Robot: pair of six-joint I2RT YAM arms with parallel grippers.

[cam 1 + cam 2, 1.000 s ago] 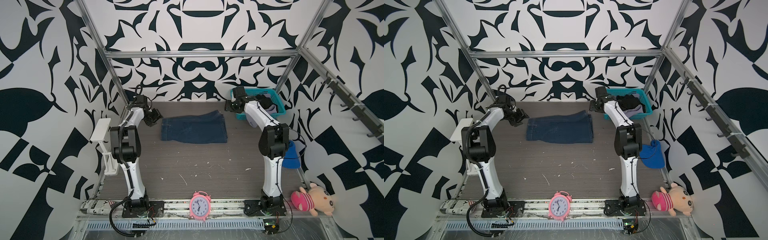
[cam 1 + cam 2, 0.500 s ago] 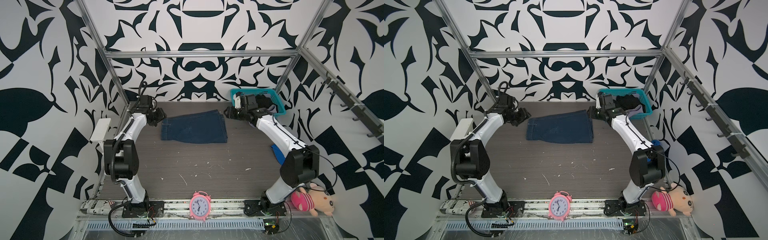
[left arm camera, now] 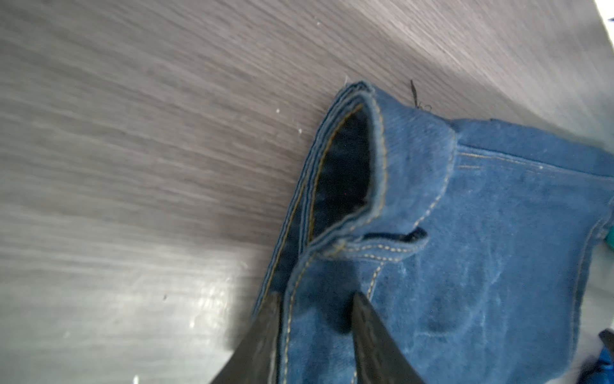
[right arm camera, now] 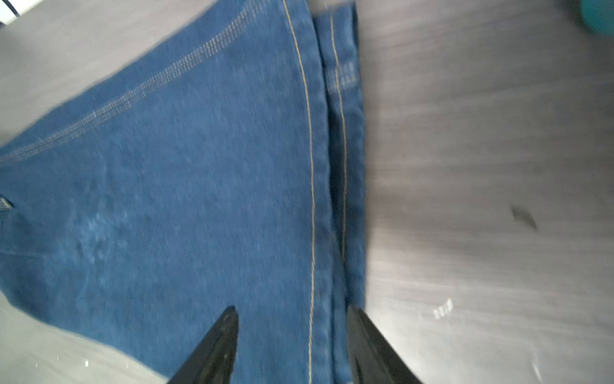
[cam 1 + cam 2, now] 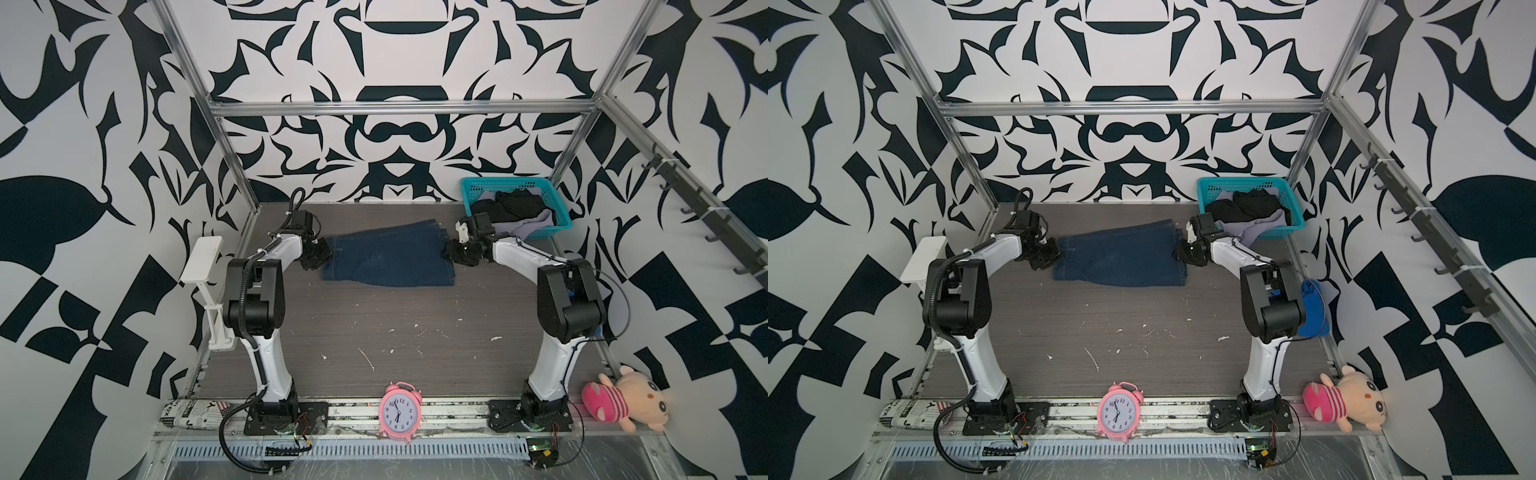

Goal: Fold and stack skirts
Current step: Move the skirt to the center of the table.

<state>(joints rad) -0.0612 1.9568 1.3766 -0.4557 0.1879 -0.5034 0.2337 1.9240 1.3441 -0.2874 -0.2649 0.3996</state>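
At the far middle of the counter (image 5: pixel 374 328), both arms have swung in to the ends of the flat denim skirt (image 5: pixel 386 259), the left gripper (image 3: pixel 315 306) with jaws narrowing astride the waistband (image 3: pixel 378 186), hold uncertain, the right gripper (image 4: pixel 290 312) with jaws parted astride the hem (image 4: pixel 335 166), so a first fold seems imminent.

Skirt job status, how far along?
Done: denim skirt laid out flat on the table. In hand: left gripper and right gripper straddle its opposite ends, jaws apart. Left: its fold, plus black skirt and lavender skirt in the teal basket; nothing stacked.
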